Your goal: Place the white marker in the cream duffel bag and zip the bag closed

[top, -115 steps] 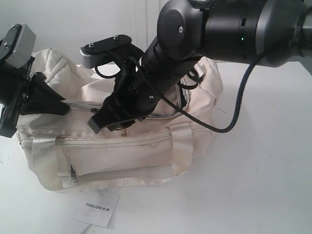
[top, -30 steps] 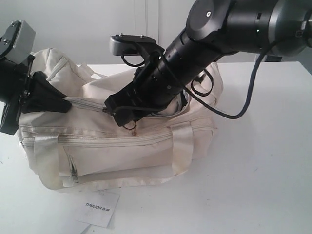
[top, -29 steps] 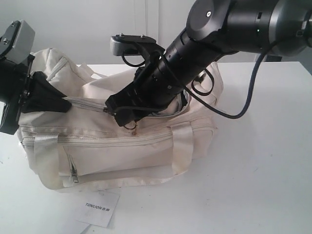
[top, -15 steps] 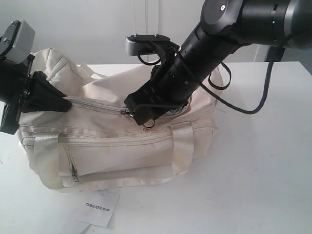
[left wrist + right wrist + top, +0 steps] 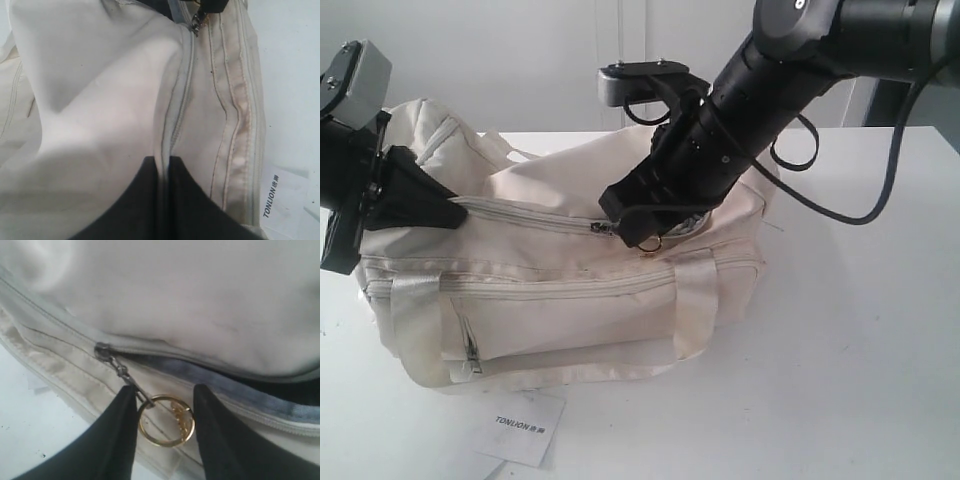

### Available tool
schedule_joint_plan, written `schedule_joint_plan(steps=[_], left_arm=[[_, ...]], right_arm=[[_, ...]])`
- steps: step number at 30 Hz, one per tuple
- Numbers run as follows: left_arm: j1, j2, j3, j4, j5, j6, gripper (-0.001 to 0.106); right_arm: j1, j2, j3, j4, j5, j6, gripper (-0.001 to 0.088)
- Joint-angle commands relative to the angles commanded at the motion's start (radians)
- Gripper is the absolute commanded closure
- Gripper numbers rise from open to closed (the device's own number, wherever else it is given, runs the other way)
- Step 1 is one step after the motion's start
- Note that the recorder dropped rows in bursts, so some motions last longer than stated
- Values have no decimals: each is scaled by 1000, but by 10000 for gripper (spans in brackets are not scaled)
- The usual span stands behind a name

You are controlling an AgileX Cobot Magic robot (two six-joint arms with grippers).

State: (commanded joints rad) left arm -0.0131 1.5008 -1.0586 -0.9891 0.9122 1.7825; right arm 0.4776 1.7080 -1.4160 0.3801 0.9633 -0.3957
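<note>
White table (image 5: 860, 380) under the cream duffel bag (image 5: 560, 300) and a TONLION paper tag (image 5: 525, 425).

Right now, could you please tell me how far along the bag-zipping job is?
The white marker is out of view, presumably inside. Done: the top zipper is closed from the left gripper, pinching one end of the cream duffel bag, to the slider. In hand: the right gripper grips the pull's gold ring. Left: beyond the slider the zipper gapes, showing dark lining.
</note>
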Motion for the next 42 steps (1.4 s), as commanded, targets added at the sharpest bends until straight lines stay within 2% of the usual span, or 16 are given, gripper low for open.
schedule_joint_plan(steps=[6, 18, 30, 34, 36, 38, 40, 42], left_arm=[[0, 0, 0, 0, -1, 0, 1053], [0, 0, 0, 0, -1, 0, 1053], [0, 0, 0, 0, -1, 0, 1053], [0, 0, 0, 0, 1, 0, 1053], [0, 0, 0, 0, 1, 0, 1053], [0, 0, 0, 0, 1, -6, 1053], [0, 0, 0, 0, 5, -12, 1053], [0, 0, 0, -2, 5, -12, 1053]], right_arm=[[-38, -25, 0, 7, -2, 3, 868], [-44, -69, 0, -23, -38, 5, 868], [-130, -69, 0, -26, -19, 7, 868], [-130, -71, 0, -12, 18, 35, 867], [-130, -71, 0, 9, 92, 53, 803], [-130, -45, 0, 87, 127, 53, 642], [-130, -3, 0, 177, 119, 32, 433], [-130, 29, 0, 214, 105, 32, 348]])
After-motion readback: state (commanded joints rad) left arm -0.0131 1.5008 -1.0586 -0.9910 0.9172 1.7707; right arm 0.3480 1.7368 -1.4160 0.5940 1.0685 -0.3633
